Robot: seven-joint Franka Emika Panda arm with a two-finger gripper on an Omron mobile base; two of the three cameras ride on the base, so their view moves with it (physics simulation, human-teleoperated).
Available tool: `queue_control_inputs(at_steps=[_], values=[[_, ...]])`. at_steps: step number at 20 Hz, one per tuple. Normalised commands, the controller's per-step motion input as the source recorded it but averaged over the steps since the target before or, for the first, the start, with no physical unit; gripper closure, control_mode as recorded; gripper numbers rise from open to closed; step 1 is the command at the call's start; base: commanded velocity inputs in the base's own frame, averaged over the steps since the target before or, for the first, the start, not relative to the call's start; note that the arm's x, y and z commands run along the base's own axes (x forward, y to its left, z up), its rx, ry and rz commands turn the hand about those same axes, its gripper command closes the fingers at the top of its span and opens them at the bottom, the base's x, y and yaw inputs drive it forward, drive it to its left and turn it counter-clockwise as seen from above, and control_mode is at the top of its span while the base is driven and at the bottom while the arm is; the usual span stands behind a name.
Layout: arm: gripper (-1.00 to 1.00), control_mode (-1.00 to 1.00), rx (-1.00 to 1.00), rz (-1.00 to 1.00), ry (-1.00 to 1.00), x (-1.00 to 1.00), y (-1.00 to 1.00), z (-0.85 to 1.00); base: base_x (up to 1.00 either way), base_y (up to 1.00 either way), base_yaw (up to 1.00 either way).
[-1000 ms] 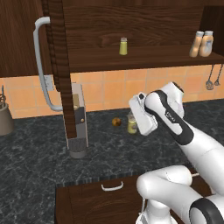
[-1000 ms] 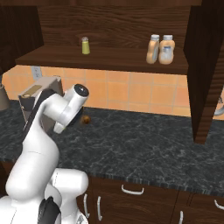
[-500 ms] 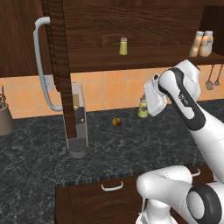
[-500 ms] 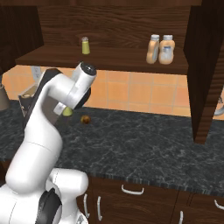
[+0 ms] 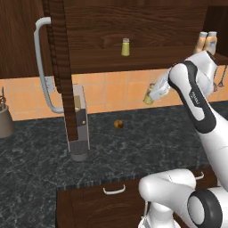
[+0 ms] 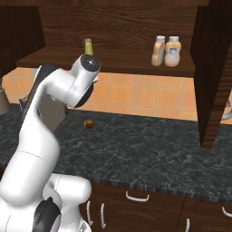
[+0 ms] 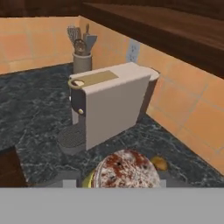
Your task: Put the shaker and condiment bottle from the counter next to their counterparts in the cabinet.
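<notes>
Shaker (image 5: 148, 95) half-hidden in pincer (image 5: 153, 93)

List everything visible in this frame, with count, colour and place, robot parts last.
shaker in the gripper: one, yellow-green with a grey cap, held up above the counter, below the shelf.
shaker on the shelf: one, yellow-green, grey cap, standing alone on the cabinet shelf.
condiment bottles: two, tan-orange with white caps, side by side on the shelf's right end.
cabinet: one, dark brown wood, door open with a long grey handle.
counter: one, black stone with white veins, over dark drawers.
coffee machine: one, beige and grey, on the counter by the wall.
utensil holder: one, grey, in the counter corner.
small round brown thing: one, on the counter.
gripper: one, white arm, shut on the shaker.
</notes>
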Motion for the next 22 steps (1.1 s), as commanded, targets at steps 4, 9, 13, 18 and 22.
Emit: queue_control_inputs(at_steps=[4,9,13,18,22], values=[[1.0,-1.0,-0.02,-0.38,0.0,-0.02,0.0,0.3,0.0,0.0,0.0],[1.0,-1.0,-0.08,-0.29,0.0,-0.07,0.0,0.41,0.0,0.0,0.0],[1.0,-1.0,-0.01,-0.23,0.0,0.0,0.0,0.57,0.0,0.0,0.0],[1.0,-1.0,0.0,-0.18,0.0,0.0,-0.04,0.59,0.0,0.0,0.0],[1.0,-1.0,0.0,-0.16,0.0,0.0,-0.2,0.46,0.0,0.0,0.0]])
